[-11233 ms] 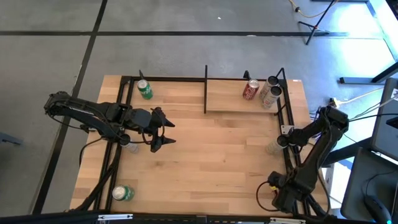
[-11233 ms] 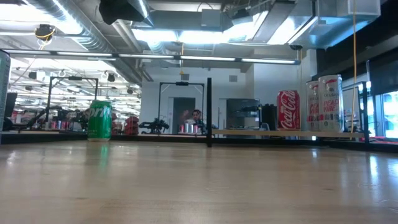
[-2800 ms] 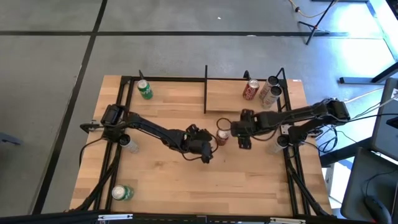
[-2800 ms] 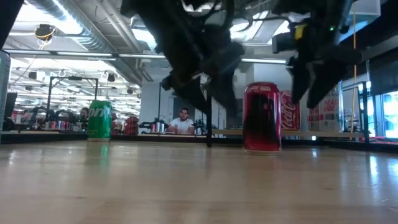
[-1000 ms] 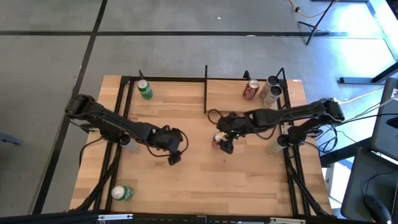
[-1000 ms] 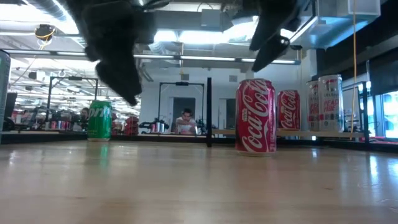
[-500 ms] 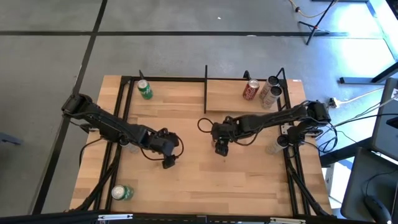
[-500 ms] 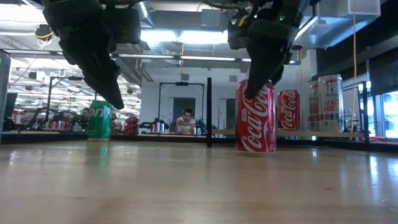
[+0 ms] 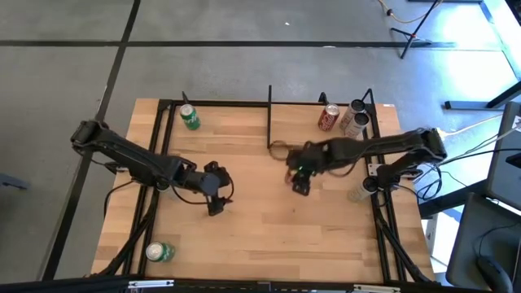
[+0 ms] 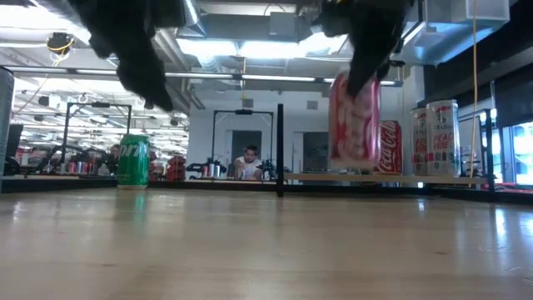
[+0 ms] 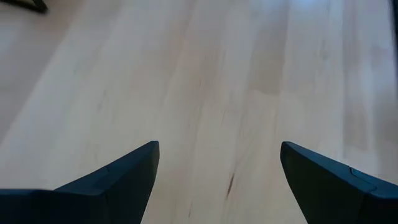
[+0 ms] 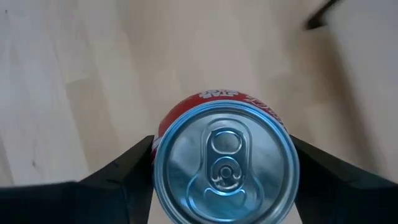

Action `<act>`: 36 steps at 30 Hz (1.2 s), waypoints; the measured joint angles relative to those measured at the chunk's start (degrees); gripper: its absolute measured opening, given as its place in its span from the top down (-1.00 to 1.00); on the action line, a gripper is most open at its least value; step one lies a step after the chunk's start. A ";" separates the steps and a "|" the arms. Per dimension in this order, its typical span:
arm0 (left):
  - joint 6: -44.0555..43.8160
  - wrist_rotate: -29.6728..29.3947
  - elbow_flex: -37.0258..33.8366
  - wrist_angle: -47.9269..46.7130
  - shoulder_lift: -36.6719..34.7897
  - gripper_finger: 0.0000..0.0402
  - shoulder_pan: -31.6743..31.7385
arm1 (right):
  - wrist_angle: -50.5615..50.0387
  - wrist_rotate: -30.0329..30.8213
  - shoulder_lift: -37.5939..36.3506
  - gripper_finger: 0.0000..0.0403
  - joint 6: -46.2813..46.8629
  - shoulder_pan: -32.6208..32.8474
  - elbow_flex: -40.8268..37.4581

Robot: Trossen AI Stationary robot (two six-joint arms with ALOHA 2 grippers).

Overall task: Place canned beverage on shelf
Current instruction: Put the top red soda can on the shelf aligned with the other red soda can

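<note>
A red cola can (image 12: pixel 225 163) hangs upright between the fingers of my right gripper (image 9: pixel 301 181), above the middle of the table and just near of the shelf; the low view shows the can (image 10: pixel 354 117) off the tabletop. The shelf (image 9: pixel 305 134) is a light-wood board in black bars at the far right. It holds a red can (image 9: pixel 328 118) and two pale cans (image 9: pixel 354 120). My left gripper (image 9: pixel 216 201) is open and empty over bare wood left of centre, and it also shows in its own wrist view (image 11: pixel 217 180). My right gripper pinches the can between its two fingers, one on each opposite side just below the top rim (image 12: pixel 159 165). The fingers come from above and point down. The can hangs upright, lid up, lifted clear of the table.
A green can (image 9: pixel 189 116) stands at the far left of the table and another green can (image 9: pixel 160 252) stands near the near left corner. A black upright post (image 9: pixel 269 114) marks the shelf's left end. Bare wood lies between the arms.
My right gripper has come down over the red can, taken hold of it and lifted it clear of the table, moving a little toward the far right and the shelf. My left gripper has drawn back slightly toward the table's left edge.
</note>
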 joint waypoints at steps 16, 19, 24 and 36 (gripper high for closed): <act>2.10 -3.24 0.02 0.04 -3.33 -0.65 3.77 | -12.28 -1.03 -14.33 -0.34 -24.08 -29.05 -2.58; 2.51 -3.20 0.02 0.05 -3.34 -0.65 4.46 | -9.07 -2.61 -15.36 -0.34 -28.95 -33.22 -6.14; 2.51 -3.21 0.02 0.14 -3.34 -0.65 5.27 | -4.68 -5.74 -15.51 -0.34 -33.05 -38.94 -11.02; 2.60 -3.23 0.02 0.16 -3.34 -0.65 6.58 | -3.84 -7.37 -15.39 -0.34 -36.20 -44.64 -14.54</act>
